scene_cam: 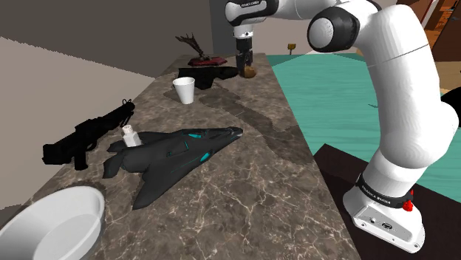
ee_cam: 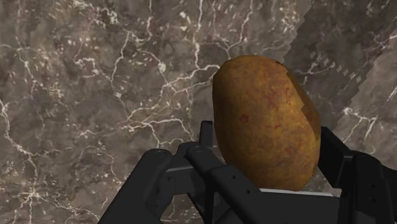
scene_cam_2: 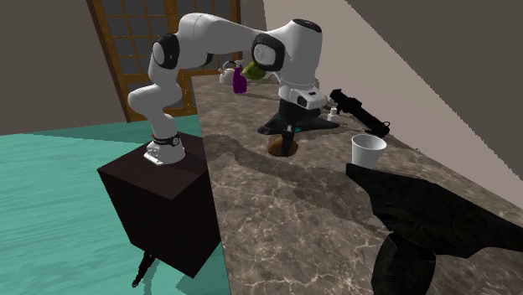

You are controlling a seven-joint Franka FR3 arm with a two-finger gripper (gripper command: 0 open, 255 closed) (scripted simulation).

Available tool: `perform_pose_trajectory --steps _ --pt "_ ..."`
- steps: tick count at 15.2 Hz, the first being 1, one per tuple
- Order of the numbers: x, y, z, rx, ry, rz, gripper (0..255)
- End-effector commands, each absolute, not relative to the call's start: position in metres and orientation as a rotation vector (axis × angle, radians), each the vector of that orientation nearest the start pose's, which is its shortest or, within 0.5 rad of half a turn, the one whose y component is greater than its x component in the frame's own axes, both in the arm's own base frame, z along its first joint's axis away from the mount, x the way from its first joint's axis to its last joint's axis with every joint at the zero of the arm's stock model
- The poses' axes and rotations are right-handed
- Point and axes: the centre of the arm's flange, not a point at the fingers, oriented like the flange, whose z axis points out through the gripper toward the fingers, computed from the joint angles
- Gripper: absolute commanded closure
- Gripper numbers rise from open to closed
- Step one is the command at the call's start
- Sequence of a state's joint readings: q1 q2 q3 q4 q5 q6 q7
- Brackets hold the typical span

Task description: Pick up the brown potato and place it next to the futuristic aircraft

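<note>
A brown potato sits between my two black fingers, which press on both of its sides; the gripper is shut on it. In the shoulder view the gripper points straight down at the far end of the marble counter, with the potato at its tips. The second exterior view shows the potato at or just above the counter surface under the gripper. The dark futuristic aircraft lies mid-counter, well nearer the stand; its hull spreads over the second exterior view's lower right.
A white cup stands between potato and aircraft. A black gun and a small white bottle lie beside the aircraft, a white bowl at the near corner. A dark flat object and an antler ornament are near the gripper.
</note>
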State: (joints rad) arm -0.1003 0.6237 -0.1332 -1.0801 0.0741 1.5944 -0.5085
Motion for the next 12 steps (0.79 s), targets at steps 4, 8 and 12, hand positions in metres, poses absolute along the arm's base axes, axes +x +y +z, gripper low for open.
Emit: perform_pose_trajectory --steps 4,8,12 --pt "0.706 -0.132 0.484 -3.072 -0.449 0.155 255" --pt "0.675 -0.107 0.488 -3.072 -0.449 0.155 255" --pt "0.634 -0.073 0.488 -3.072 -0.449 0.155 255"
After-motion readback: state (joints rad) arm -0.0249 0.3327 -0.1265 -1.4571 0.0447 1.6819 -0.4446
